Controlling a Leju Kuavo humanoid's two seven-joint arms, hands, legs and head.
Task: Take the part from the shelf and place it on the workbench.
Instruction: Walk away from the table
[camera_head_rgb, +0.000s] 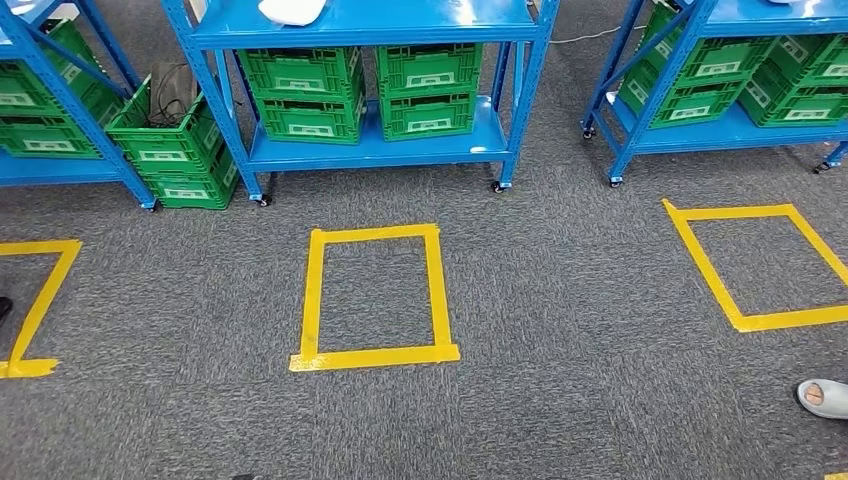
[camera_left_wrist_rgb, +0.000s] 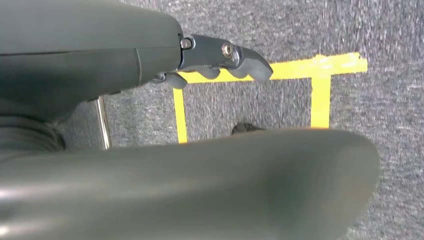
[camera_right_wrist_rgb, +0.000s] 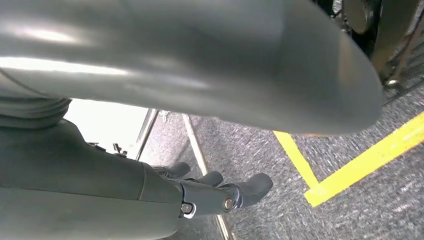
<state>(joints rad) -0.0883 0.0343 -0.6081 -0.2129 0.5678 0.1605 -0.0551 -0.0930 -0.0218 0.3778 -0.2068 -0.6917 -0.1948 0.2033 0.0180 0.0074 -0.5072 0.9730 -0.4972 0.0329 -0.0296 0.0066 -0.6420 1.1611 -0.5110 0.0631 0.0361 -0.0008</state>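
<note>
I'm facing the shelf (camera_head_rgb: 370, 150), part (camera_head_rgb: 292, 10) untouched; left hand (camera_left_wrist_rgb: 220, 62) and right hand (camera_right_wrist_rgb: 215, 192) hang empty, fingers loosely apart. Next: walk closer.

white part (camera_head_rgb: 291, 10) on blue shelf (camera_head_rgb: 370, 22) cut off by top edge, shape unclear

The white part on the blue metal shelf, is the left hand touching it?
Apart. Head view shows the white part on the blue shelf alone; left wrist view shows the left hand over carpet.
</note>
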